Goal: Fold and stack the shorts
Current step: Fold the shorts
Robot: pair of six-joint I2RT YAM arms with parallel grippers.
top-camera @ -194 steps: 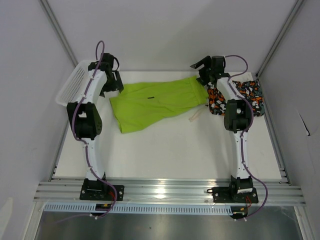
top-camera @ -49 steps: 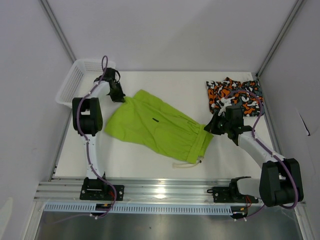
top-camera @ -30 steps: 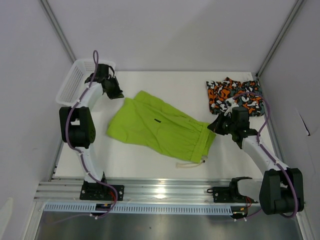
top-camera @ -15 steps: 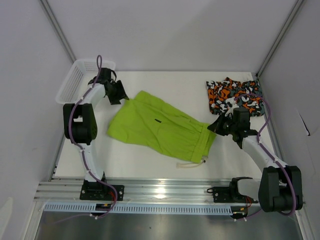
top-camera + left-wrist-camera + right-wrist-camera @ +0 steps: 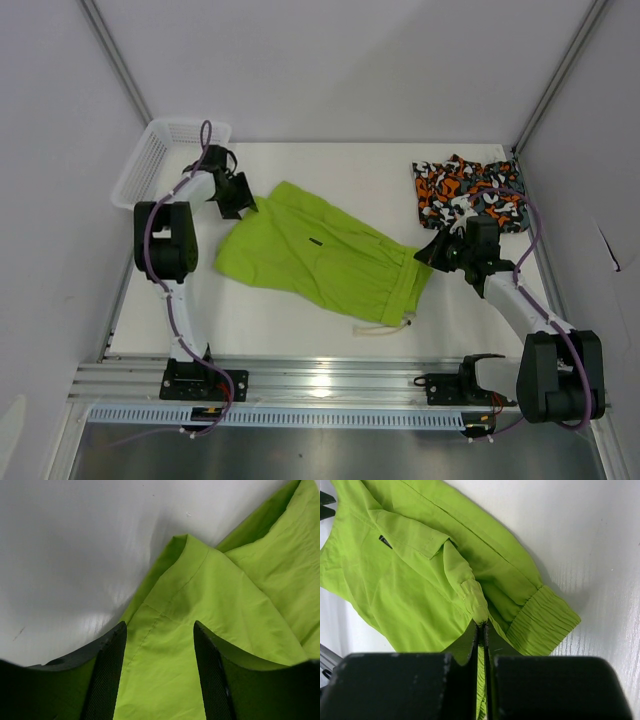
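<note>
Your lime green shorts [image 5: 320,255] lie spread across the middle of the white table [image 5: 330,170]. They slant from a leg hem at the far left down to the gathered waistband at the near right. The white drawstring [image 5: 385,325] trails onto the table off the near end of that waistband.

Your right gripper [image 5: 481,624] is pinched closed on a raised fold of green cloth just beside the waistband. Your left gripper [image 5: 160,635] stands wide, its two fingers straddling the hem corner at the far left. Cloth lies between them, but you cannot tell whether they press on it.

The camo shorts [image 5: 465,190] sit folded in the far right corner, well apart from the green pair, and the right arm reaches in just in front of them. The white mesh basket [image 5: 150,160] sits at the far left corner, just beyond the left arm.
</note>
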